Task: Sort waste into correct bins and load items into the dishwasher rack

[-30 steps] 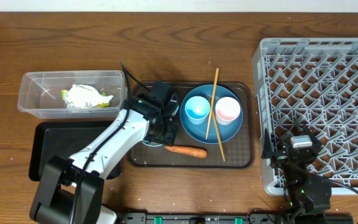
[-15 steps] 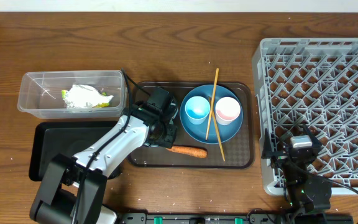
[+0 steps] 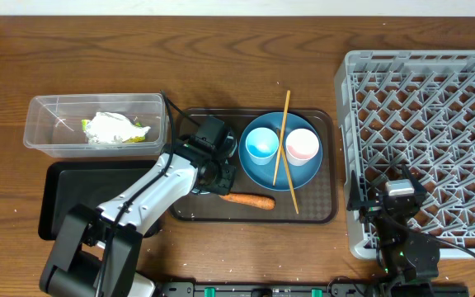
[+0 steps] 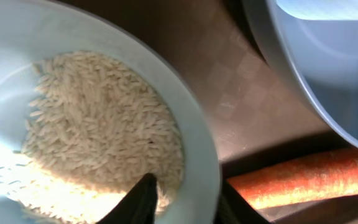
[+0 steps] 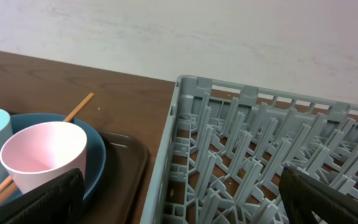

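**Rice bowl straddled at its rim**

My left gripper (image 4: 188, 190) stands astride the rim of the small pale blue bowl (image 4: 199, 146). One finger is inside over the white rice (image 4: 98, 124) and the other is outside. The fingers are apart, not clamped, and a strip of rice shows between the inner finger and the wall.

The bowl sits at the left end of the brown serving tray (image 3: 320, 210). Just beside it, along the tray's front edge, lies the orange carrot (image 4: 297, 180). On the tray's right half, the blue plate (image 3: 303, 177) carries the light blue cup (image 3: 262, 145) and the white-pink cup (image 3: 302, 147), with the chopsticks (image 3: 284, 115) lying between them.

Left of the tray are the clear tub (image 3: 44, 140), holding the wrapper (image 3: 114, 129), and the black tray (image 3: 64, 181). Right of the tray stands the grey rack (image 3: 419, 124). My right gripper (image 5: 179, 186) is there, wide apart and holding nothing.
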You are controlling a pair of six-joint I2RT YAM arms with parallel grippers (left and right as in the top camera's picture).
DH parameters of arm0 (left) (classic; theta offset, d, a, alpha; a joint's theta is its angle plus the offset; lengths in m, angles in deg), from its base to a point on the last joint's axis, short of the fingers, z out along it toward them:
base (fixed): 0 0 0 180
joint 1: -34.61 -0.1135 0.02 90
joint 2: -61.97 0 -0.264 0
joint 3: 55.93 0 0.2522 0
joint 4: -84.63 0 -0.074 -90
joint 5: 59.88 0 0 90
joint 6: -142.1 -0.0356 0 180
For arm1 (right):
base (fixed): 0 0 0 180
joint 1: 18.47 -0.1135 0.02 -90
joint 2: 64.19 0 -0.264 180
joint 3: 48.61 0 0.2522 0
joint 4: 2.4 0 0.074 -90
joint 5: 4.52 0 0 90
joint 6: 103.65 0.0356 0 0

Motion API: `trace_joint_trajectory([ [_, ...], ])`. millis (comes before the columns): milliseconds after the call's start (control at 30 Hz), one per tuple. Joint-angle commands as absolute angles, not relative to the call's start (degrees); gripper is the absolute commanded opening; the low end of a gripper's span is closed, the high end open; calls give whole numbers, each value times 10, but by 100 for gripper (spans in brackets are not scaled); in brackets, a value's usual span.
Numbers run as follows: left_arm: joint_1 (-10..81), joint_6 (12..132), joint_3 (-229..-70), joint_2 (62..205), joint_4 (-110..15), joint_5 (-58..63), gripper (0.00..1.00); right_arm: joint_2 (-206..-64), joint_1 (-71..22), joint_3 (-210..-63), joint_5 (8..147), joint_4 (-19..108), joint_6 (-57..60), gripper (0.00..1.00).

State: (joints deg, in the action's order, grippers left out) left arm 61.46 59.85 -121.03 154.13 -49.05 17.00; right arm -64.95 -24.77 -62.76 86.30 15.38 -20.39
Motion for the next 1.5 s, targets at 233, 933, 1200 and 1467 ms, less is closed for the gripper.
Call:
trace_joint_trajectory([
  [233,616,599,-1205,1546,-481,177,12,-649,-244,-627,861,156,-210,99],
  [933,616,634,-1205,1489,-471,177,6,-649,-244,-627,861,156,-210,99],
  [1200,609,662,-1205,1407,-461,177,6,-649,-244,-627,861,156,-210,99],
  [1467,576,678,-1205,1332,-431,177,12,-649,-244,-627,861,156,-210,99],
])
